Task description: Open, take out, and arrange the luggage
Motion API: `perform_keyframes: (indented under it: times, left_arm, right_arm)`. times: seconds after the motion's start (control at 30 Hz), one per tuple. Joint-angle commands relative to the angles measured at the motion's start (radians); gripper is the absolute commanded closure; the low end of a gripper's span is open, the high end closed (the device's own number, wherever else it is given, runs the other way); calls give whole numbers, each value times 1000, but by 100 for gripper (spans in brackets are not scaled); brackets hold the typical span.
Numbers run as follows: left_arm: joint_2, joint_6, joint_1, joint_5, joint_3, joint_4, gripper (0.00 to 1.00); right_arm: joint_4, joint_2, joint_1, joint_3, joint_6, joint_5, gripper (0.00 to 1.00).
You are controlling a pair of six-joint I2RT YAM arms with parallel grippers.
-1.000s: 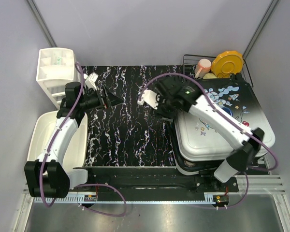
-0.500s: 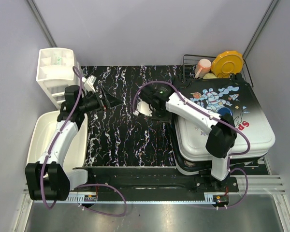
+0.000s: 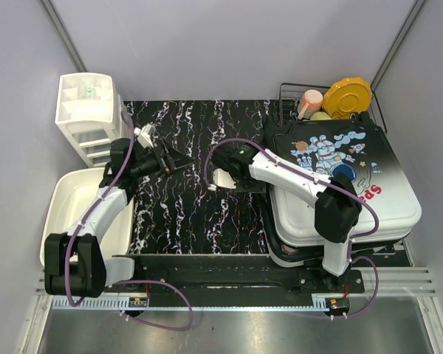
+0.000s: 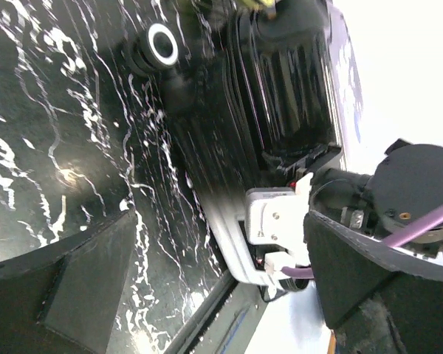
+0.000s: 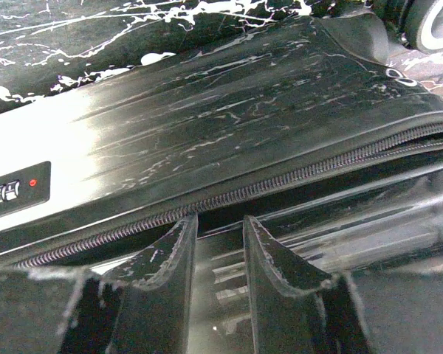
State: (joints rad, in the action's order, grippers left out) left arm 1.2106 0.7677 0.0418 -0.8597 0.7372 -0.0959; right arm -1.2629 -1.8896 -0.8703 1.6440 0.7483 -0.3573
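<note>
White tub (image 3: 66,214): near left, next to the table, with the left arm over it.
Table (image 3: 199,214): black with white streaks.
Left gripper (image 3: 176,158): jaws wide apart and holding nothing. It hangs over the left part of the table, well apart from the luggage.
Right gripper (image 3: 223,179): at the left side of the luggage. Its 2 fingers (image 5: 170,258) are a little apart, with their tips right at the zip. Nothing shows between them.
Luggage (image 3: 347,199): lies flat on the right side of the table, lid down. The astronaut picture and red letters face up.
Zip (image 5: 280,188): open along the side that shows.
Lock (image 5: 7,193): number lock with a red dot, left of the fingers.
Wheel (image 4: 162,44): black with a white ring.
Wire rack (image 3: 282,96): just behind the luggage, holding a yellow plate (image 3: 348,96) and a pink cup (image 3: 310,102).
White drawer unit (image 3: 85,110): far left corner.
</note>
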Motion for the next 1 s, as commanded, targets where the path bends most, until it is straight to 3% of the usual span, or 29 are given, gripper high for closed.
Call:
perform_keyframes:
  times: [0.0, 0.17, 0.33, 0.47, 0.53, 0.63, 0.97]
  left_arm:
    - [56, 19, 84, -12, 30, -111, 1]
    - [142, 134, 188, 4, 16, -315, 1]
    - [220, 180, 271, 30, 56, -404, 1]
    - [286, 203, 340, 48, 135, -383, 6]
    - [306, 161, 394, 92, 174, -264, 15]
    - [339, 99, 446, 166, 214, -193, 17]
    - [530, 179, 566, 137, 300, -307, 19]
  right_arm:
    - [-145, 95, 16, 2, 79, -175, 62]
    - [-164, 152, 16, -9, 103, -207, 62]
    - [-181, 187, 22, 16, 118, -239, 62]
    - [-197, 207, 39, 31, 118, -243, 62]
    - [-197, 218, 45, 34, 115, -239, 62]
    - [-201, 222, 51, 43, 112, -241, 62]
    - [-228, 245, 73, 97, 125, -267, 61]
